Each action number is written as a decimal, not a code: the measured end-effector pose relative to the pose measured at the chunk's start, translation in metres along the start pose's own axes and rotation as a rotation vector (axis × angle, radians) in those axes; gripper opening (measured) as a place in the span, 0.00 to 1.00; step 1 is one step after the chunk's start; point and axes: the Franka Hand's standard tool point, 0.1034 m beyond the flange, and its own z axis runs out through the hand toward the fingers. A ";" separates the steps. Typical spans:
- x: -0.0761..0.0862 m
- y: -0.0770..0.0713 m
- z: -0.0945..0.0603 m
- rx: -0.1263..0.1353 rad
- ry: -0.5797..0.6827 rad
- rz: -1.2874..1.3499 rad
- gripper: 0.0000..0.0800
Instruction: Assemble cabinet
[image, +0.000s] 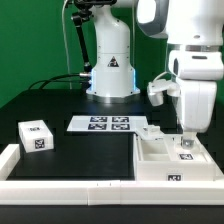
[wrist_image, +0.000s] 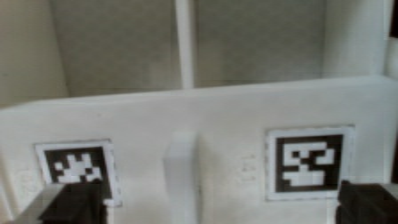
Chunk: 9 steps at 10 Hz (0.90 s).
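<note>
Partly built cabinet (image: 160, 160), work remaining
The gripper (wrist_image: 214, 205), jaws spread wide and clasping nothing, hovers just above the cabinet at the exterior view's right; a tagged block (image: 37, 137) lies well apart, apparently not yet fitted.

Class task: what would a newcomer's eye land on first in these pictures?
The white robot arm towers at the exterior view's right, its gripper pointing down at the white tagged cabinet. A small tagged block sits alone at the exterior view's left, and the marker board lies mid-table.
</note>
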 end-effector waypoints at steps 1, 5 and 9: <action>-0.001 -0.015 -0.010 -0.011 0.005 0.014 0.93; -0.009 -0.081 -0.032 0.009 -0.014 -0.018 1.00; -0.021 -0.114 -0.020 0.032 -0.011 -0.037 1.00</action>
